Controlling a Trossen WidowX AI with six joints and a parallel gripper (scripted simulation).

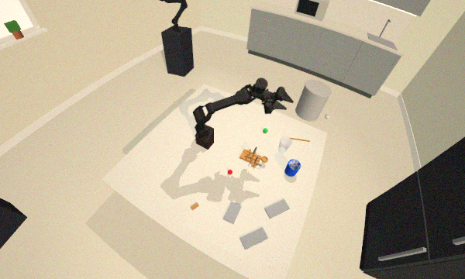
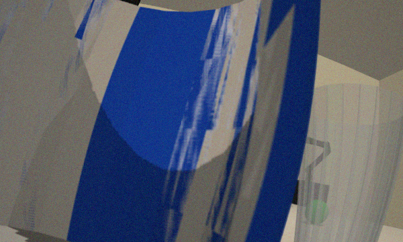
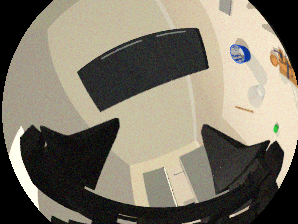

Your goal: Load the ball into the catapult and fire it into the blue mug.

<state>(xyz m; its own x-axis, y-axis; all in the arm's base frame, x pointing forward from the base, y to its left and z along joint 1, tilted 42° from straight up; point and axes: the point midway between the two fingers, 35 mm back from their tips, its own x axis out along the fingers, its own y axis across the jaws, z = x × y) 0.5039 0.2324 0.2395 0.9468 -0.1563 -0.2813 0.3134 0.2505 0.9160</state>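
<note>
Catapult (image 1: 249, 156) (image 3: 286, 67) lies well apart from open fingers (image 1: 286, 96).

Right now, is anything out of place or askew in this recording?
One oddity: a small white ball lies beyond the table edge, beside the gray cylinder, apart from the red ball and green ball on the table. I see no spill.

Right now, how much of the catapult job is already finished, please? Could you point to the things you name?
Nothing looks finished yet. The catapult (image 1: 247, 156) shows no ball in its cup; a red ball (image 1: 229, 172) and a green ball (image 1: 265, 130) (image 3: 276, 128) lie on the table (image 1: 147, 167). The tool (image 1: 289, 105) (image 3: 161, 125) is open and holds nothing. Loading, aiming at the blue mug (image 1: 292, 168) (image 2: 161, 101) (image 3: 240, 54) and firing are left.
</note>
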